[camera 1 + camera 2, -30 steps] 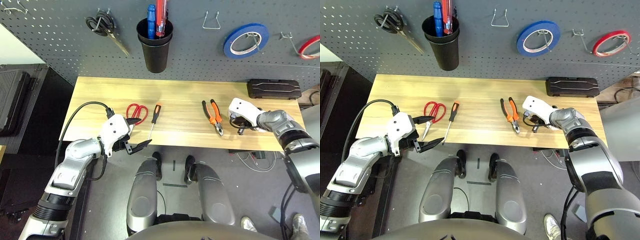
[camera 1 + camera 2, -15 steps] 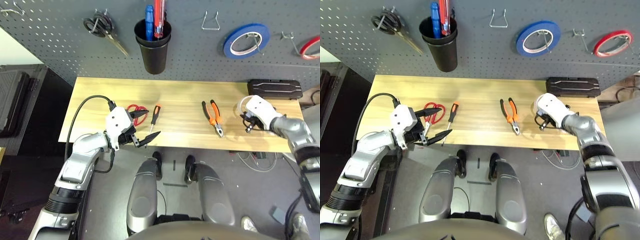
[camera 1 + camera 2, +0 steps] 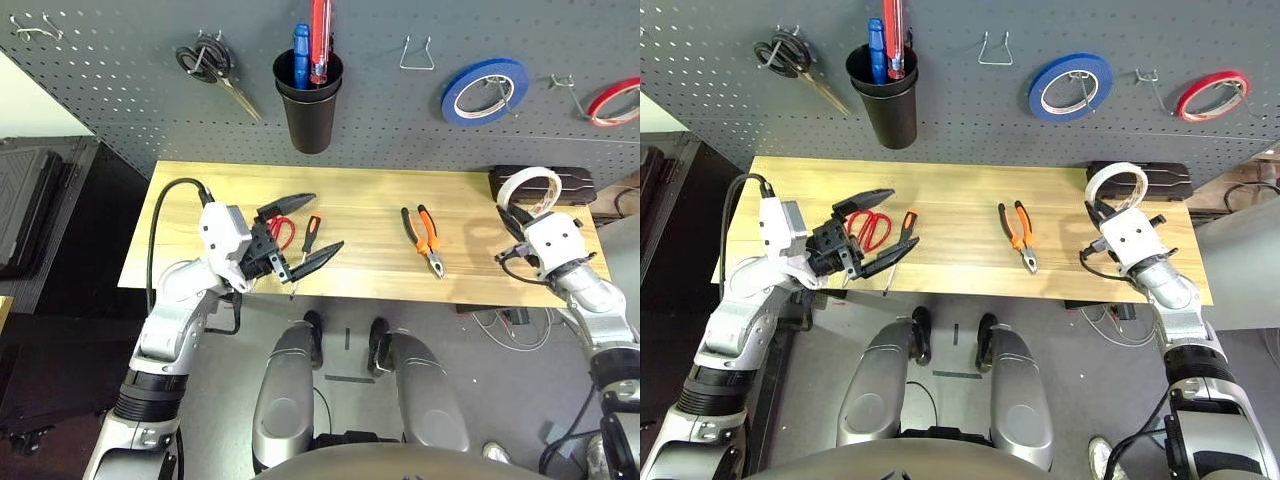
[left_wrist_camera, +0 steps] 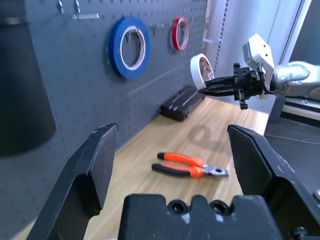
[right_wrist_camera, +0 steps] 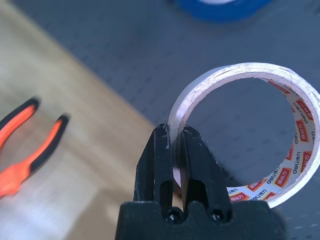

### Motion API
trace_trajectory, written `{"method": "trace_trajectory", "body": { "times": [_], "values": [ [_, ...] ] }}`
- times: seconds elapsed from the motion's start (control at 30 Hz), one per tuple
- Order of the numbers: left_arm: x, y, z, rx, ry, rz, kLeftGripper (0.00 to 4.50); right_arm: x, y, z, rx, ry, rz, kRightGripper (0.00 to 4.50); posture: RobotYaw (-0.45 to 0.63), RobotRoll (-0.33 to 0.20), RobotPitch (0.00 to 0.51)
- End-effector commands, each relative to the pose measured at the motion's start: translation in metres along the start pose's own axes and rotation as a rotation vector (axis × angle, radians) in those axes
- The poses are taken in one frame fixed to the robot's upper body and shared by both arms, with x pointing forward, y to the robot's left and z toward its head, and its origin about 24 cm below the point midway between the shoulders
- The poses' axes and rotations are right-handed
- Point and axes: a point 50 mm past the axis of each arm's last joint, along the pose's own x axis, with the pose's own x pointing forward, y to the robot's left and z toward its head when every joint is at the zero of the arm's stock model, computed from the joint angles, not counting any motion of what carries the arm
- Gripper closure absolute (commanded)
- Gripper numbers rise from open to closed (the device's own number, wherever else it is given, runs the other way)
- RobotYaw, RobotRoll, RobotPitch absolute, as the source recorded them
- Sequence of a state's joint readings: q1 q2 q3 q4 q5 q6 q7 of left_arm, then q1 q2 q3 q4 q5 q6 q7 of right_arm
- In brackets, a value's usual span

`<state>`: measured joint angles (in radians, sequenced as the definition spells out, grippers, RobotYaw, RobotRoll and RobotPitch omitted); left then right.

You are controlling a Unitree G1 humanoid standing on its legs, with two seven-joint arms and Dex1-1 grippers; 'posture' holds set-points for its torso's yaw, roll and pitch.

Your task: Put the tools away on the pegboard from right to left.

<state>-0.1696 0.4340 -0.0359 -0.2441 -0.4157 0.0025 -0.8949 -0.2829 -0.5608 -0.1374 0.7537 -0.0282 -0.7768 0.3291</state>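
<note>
While the right gripper (image 5: 175, 145) has its jaws pinched shut on the wall of the whitish tape roll (image 3: 1117, 184), it holds the roll up off the worktop (image 3: 370, 215), near the right end and in front of the black case (image 3: 580, 180) that lies against the pegboard (image 3: 120, 90). One finger sits inside the ring and the other outside, and the roll stands on edge above the gripper.

On the other side, the left gripper (image 3: 302, 228) hangs high above the front left part of the worktop with its jaws spread wide and nothing between them. Well below its fingers lie the red-handled scissors (image 3: 281, 230) and the slim screwdriver (image 3: 311, 236), both flat on the wood; the upper finger reaches over the scissors. Neither finger touches them.

Near the middle right of the worktop lie the orange-and-black pliers (image 3: 424, 236), handles toward the pegboard and nose toward the front edge, well apart from both grippers.

On the pegboard hang black-handled scissors (image 3: 208, 66) at the left, then a black cup (image 3: 309, 100) holding a blue-handled and a red-handled tool, a bare wire hook (image 3: 416, 52), a blue tape roll (image 3: 484, 89), another hook (image 3: 562, 82), and a red tape roll (image 3: 615, 102) at the far right.
</note>
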Motion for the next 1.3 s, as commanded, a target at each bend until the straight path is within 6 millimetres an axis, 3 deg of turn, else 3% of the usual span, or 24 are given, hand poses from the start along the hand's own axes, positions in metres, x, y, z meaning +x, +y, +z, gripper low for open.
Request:
{"method": "trace_trajectory", "body": {
  "times": [0.03, 0.23, 0.6, 0.97, 1.3],
  "values": [
    [0.004, -0.006, 0.008, -0.006, -0.047, -0.017, 0.00, -0.008, -0.002, 0.000, -0.005, -0.055, -0.045, 4.43, 0.14, 0.000, 0.222],
    [0.007, -0.012, 0.013, 0.015, -0.058, -0.049, 0.00, -0.005, -0.010, 0.012, -0.062, -0.146, -0.039, 4.43, 0.14, 0.000, 0.221],
    [0.010, -0.018, 0.006, 0.097, 0.001, -0.149, 0.00, 0.020, -0.033, 0.029, -0.092, -0.222, -0.117, 4.43, 0.13, 0.000, 0.216],
    [0.009, -0.019, 0.005, 0.110, 0.023, -0.172, 0.00, 0.033, -0.050, 0.031, -0.088, -0.187, -0.232, 4.43, 0.12, 0.000, 0.220],
    [0.007, -0.015, 0.004, 0.117, 0.042, -0.166, 0.00, 0.067, -0.054, 0.035, -0.028, -0.082, -0.233, 4.43, 0.14, 0.000, 0.221]
  ]
}}
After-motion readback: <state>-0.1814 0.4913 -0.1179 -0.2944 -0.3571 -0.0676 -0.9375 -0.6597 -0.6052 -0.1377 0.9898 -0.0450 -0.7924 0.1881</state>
